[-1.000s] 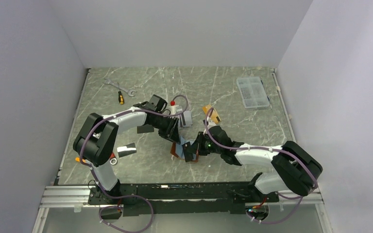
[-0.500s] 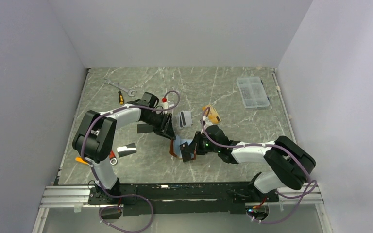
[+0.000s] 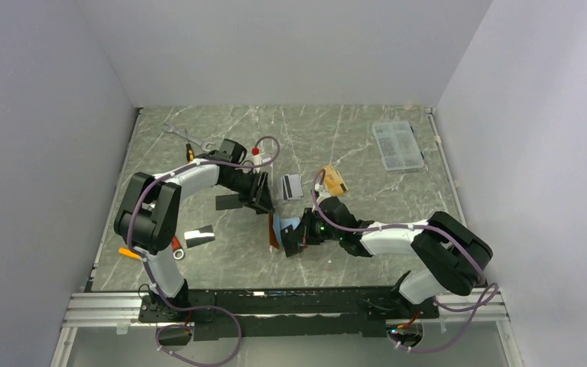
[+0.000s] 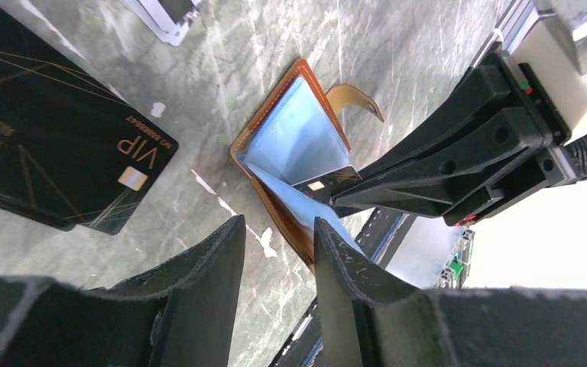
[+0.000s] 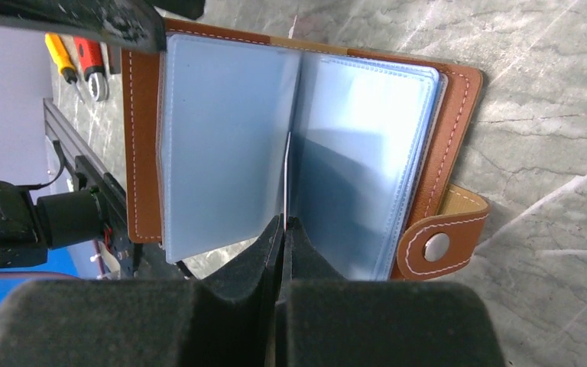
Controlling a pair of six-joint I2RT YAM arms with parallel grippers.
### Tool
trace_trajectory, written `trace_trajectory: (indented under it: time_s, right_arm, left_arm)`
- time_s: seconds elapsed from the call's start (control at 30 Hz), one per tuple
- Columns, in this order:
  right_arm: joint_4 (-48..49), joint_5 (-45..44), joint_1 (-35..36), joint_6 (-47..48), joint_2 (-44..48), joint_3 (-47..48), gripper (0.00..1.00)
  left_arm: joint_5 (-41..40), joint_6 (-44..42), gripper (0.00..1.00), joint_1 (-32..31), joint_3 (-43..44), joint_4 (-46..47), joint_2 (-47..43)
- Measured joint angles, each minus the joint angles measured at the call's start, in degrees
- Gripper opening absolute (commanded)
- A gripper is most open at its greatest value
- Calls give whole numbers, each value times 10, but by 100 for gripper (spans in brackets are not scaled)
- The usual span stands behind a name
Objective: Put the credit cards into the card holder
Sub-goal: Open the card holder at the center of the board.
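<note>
The tan-brown card holder lies open on the table, its light blue-grey leaves spread. My right gripper is shut on a thin card seen edge-on and holds it between two leaves; in the left wrist view this card looks black. My left gripper is open and empty, just above the holder's back left corner. A black VIP card lies left of the holder. A silver-grey card, an orange card and another card lie around.
A wrench and a screwdriver lie at the back left. A clear compartment box stands at the back right. The holder's snap tab sticks out on the table. Walls close in three sides.
My left gripper has drawn back and to the left, away from the holder. My right gripper has moved slightly left, still holding its card in between the holder's leaves.
</note>
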State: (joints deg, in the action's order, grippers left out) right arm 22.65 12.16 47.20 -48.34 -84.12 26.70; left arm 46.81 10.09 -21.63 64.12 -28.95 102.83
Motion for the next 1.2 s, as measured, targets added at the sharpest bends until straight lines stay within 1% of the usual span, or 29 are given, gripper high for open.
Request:
trace_trajectory:
  time_s: [0.3, 0.4, 0.5, 0.63, 0.97, 1.2]
  right_arm:
    - [-35, -27, 24, 8, -15, 28, 0]
    - [-53, -48, 40, 15, -13, 41, 0]
    - [-75, -67, 53, 23, 2, 45, 0]
    - [-98, -87, 65, 34, 35, 45, 0]
    - [-116, -97, 100, 61, 37, 76, 0]
    - [-120, -90, 104, 71, -1, 101, 0]
  left_arm:
    - [3, -12, 43, 12, 23, -23, 1]
    - [3, -18, 41, 12, 33, -25, 1]
    - [-3, -28, 38, 12, 33, -34, 2]
    - [-13, -41, 37, 12, 28, -47, 2]
    - [-16, -61, 37, 19, 24, -76, 2]
    - [-16, -92, 38, 28, 24, -102, 2]
